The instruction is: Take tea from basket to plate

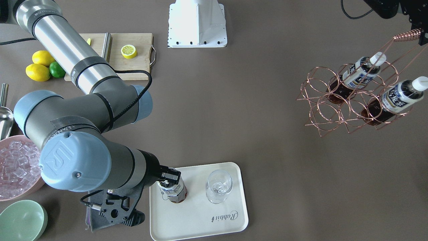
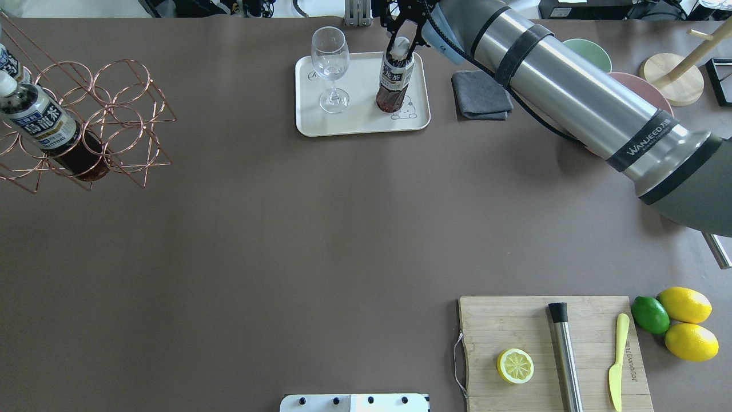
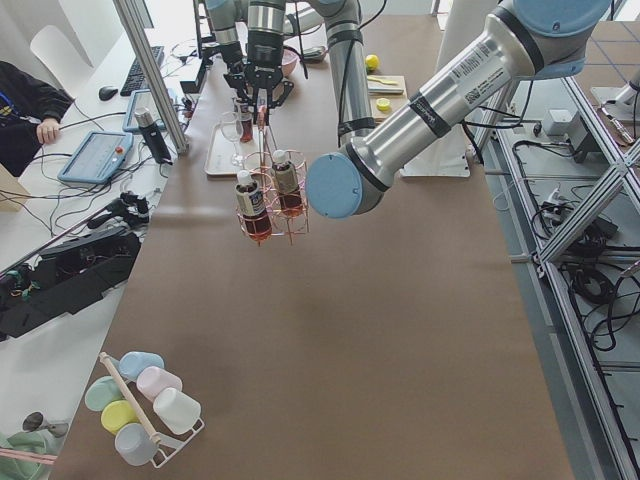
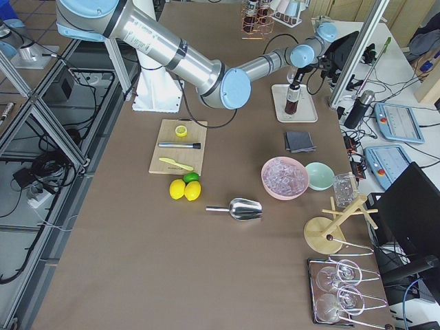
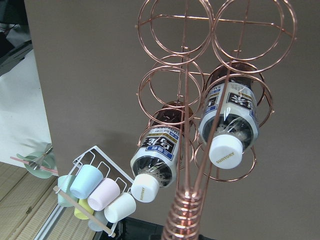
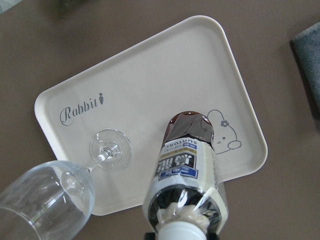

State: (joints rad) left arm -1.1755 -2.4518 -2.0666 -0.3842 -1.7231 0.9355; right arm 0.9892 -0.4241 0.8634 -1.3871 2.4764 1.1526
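Note:
One tea bottle (image 1: 174,192) stands upright on the cream plate (image 1: 200,217), over its rabbit drawing (image 6: 225,135). My right gripper (image 1: 170,180) is opening around the bottle's white cap and neck from above; it also shows in the overhead view (image 2: 402,46). My left gripper (image 1: 418,33) is shut on the coiled handle (image 5: 182,220) of the copper wire basket (image 1: 334,100) and holds it hanging above the table. Two more tea bottles (image 1: 362,75) (image 1: 398,98) sit tilted in the basket's cells. The other cells are empty.
A clear stemmed glass (image 1: 219,185) stands on the plate beside the bottle. A grey cloth (image 2: 480,94), a pink bowl of ice (image 1: 16,167) and a green bowl (image 1: 21,221) lie near the right arm. A cutting board (image 2: 549,349) with a lemon half lies by the robot.

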